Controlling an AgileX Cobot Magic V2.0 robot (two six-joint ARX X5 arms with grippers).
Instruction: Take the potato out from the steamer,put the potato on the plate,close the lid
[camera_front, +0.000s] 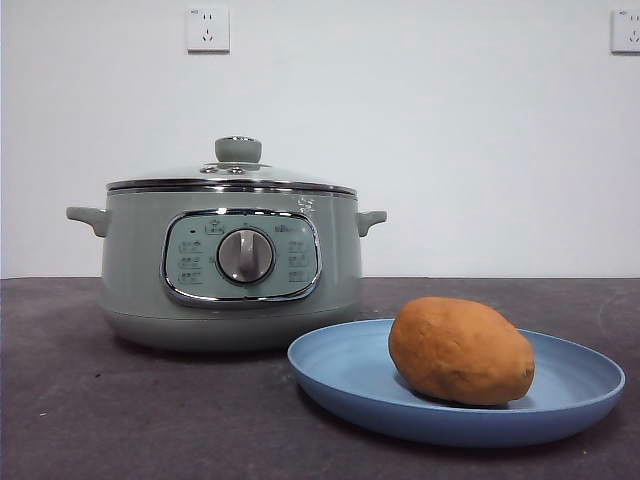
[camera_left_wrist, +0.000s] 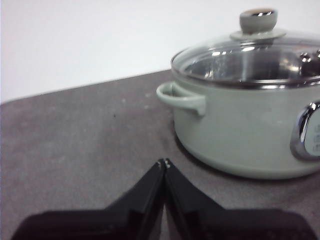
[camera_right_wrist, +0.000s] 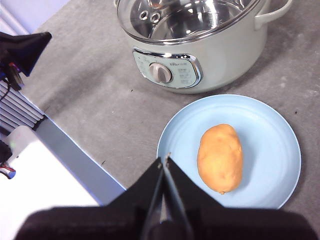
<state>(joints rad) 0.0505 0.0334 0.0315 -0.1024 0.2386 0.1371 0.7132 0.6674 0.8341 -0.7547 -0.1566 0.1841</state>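
Potato lies on its side on the plate, about in the middle in the front view. Plate sits on the dark grey table, just in front and to the right of the steamer; plate rim looks very close to the pot base, contact cannot be told.

Lid seated flat on the steamer, chrome rim on chrome rim, green knob up. Steam vents show through the glass in the right wrist view.

Right gripper: jaws pressed together, tips meeting, holding nothing. It hangs high above the table, back from the plate; the potato is well clear of the tips, no contact.

Left gripper: jaws together as well, empty. Low over bare table, on the steamer's side-handle flank, near the pot but not touching. Potato is not seen from this wrist.

Neither arm shows in the front view. Two wall sockets on the white wall behind
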